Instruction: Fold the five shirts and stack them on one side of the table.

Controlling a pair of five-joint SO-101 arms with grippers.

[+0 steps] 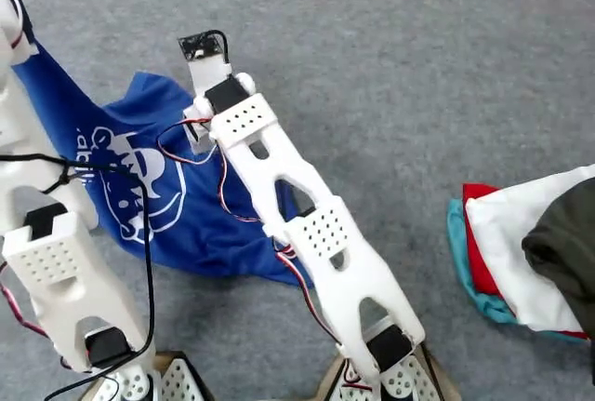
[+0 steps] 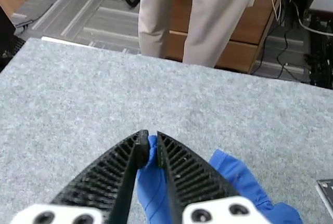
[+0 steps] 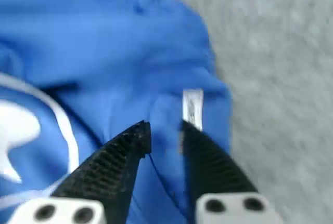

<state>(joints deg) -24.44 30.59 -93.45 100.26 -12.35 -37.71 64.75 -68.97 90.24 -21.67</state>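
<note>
Twice met the blue shirt (image 1: 191,233) up close, once under each wrist camera. From above, found it spread loosely over the left part of the grey counter (image 1: 418,94), white print facing up, one corner drawn up toward the far left edge. Traced the left arm (image 1: 51,271) along that left edge and the right arm (image 1: 321,233) slanting across the shirt's near right part. Saw the left tool (image 2: 149,142) closed tight on a pinch of the blue cloth, raised off the counter, with more of the shirt hanging below it. Saw the right tool (image 3: 162,133) with its tips a little apart, pointed down onto the shirt just beside a small white neck label (image 3: 193,107); found blue cloth in the gap, not gripped as far as could be told. Well apart from all this, at the right edge of the counter, noted a pile (image 1: 511,271) of other shirts: a white shirt (image 1: 535,215) lying over a red shirt (image 1: 479,261) and a teal shirt (image 1: 460,243), with a dark olive shirt (image 1: 562,252) draped across the white one's right part
</note>
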